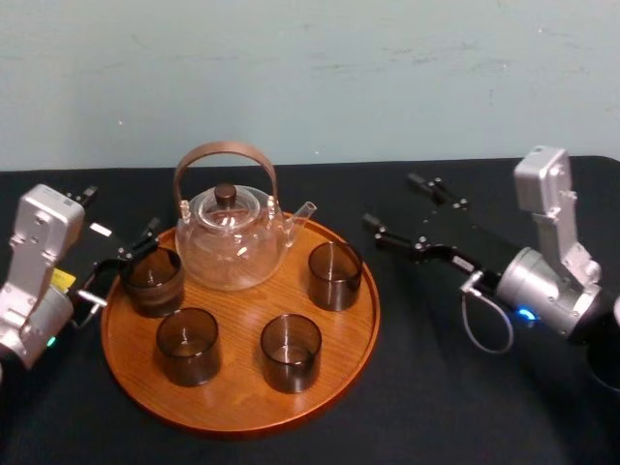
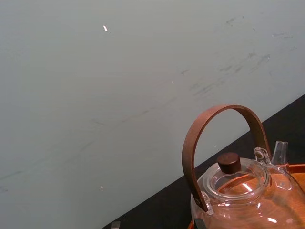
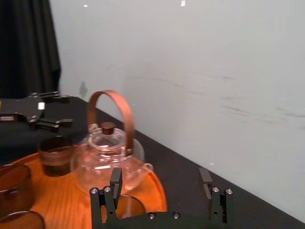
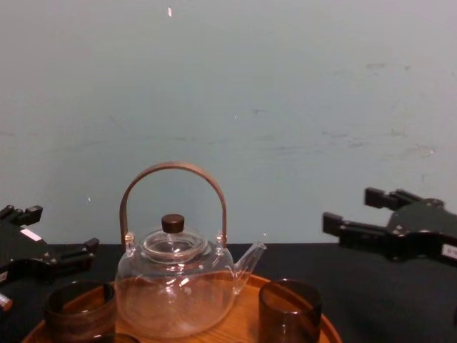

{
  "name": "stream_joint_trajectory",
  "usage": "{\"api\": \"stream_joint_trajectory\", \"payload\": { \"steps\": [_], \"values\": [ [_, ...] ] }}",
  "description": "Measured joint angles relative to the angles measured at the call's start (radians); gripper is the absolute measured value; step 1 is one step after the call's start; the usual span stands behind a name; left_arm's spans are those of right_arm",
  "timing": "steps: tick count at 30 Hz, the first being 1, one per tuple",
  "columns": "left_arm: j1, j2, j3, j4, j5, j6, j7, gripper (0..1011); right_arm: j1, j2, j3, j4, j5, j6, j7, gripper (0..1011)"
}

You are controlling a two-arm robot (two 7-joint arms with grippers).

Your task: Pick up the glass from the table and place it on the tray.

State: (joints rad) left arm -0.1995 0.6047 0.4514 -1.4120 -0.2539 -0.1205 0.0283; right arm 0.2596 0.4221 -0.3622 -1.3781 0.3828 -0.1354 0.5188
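- tray (image 1: 242, 407): orange-brown wood, visible grain, soft sheen;
- glass (image 1: 152, 281): smoky-brown translucent glass — smooth, glossy;
- teapot (image 1: 232, 247): clear glossy glass; brown matt handle (image 1: 225, 148) and knob (image 1: 226, 192);
- surface (image 1: 436, 387): black, cloth-like, matt;
- wall (image 1: 387, 77): pale paint, matt, faintly scuffed.

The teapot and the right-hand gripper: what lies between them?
In the head view, only the tray's rim and bare black table separate the teapot from the right gripper.

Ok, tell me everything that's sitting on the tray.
The tray holds a clear teapot and four dark glasses: back-left, front-left, front-right, back-right. The left gripper, jaws open, flanks the back-left one, covering the rim there. The right gripper hangs beside the tray.
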Motion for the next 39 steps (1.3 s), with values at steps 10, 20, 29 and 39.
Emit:
{"api": "stream_joint_trajectory", "payload": {
  "steps": [10,20,29,39],
  "values": [
    [0.0,0.0,0.0,0.0,0.0,0.0,0.0,1001,-0.051,0.029,0.074,-0.019,0.015,-0.013,-0.046,1002],
    [0.0,0.0,0.0,0.0,0.0,0.0,0.0,1001,-0.083,0.035,0.139,0.003,0.018,-0.015,-0.084,1003],
    [0.0,0.0,0.0,0.0,0.0,0.0,0.0,1001,-0.095,0.024,0.155,0.02,-0.003,-0.002,-0.113,1002],
    [0.0,0.0,0.0,0.0,0.0,0.0,0.0,1001,-0.093,0.025,0.153,0.018,-0.002,-0.003,-0.108,1003]
  ]
}}
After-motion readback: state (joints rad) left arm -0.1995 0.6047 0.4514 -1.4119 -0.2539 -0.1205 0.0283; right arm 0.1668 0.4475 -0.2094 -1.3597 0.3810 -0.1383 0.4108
